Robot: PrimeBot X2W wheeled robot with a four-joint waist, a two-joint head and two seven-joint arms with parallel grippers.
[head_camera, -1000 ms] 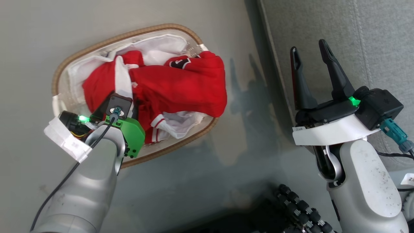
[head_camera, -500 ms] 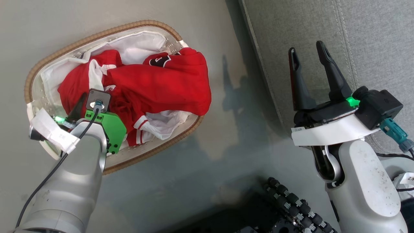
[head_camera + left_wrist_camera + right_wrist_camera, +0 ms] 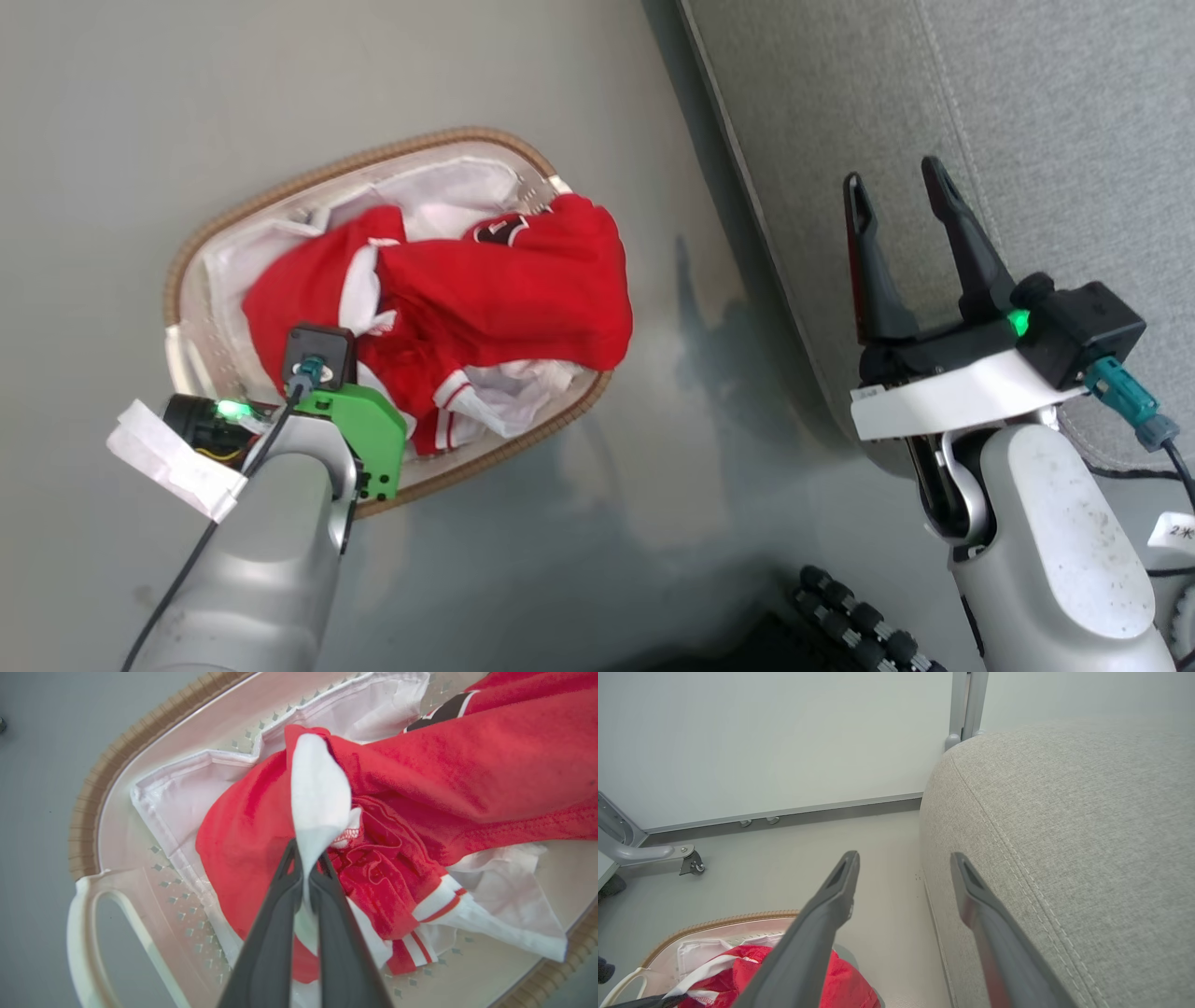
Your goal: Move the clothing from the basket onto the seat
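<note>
The clothing (image 3: 504, 299), red with white trim and a black number patch, lies heaped in the oval basket (image 3: 439, 135) on the floor. In the left wrist view my left gripper (image 3: 306, 858) is shut on a white trim band of the clothing (image 3: 467, 774), which stands up in a pinched fold between the fingers. In the head view the left wrist covers that gripper at the basket's near left end. My right gripper (image 3: 892, 182) is open and holds nothing, hovering over the edge of the grey seat (image 3: 1027, 112). The right wrist view has the right gripper (image 3: 903, 858) beside the seat (image 3: 1087, 835).
A white liner sheet (image 3: 177, 798) lines the basket's inside, and its pale side handle (image 3: 84, 933) is close to my left fingers. Grey floor separates basket and seat. A metal frame foot with a caster (image 3: 691, 861) stands by the wall. My base's black rollers (image 3: 859, 616) are at the bottom.
My left gripper has gone from open to shut, pinching the white trim of the clothing. The head camera shifted, so the whole picture moved. The right gripper stayed open.
</note>
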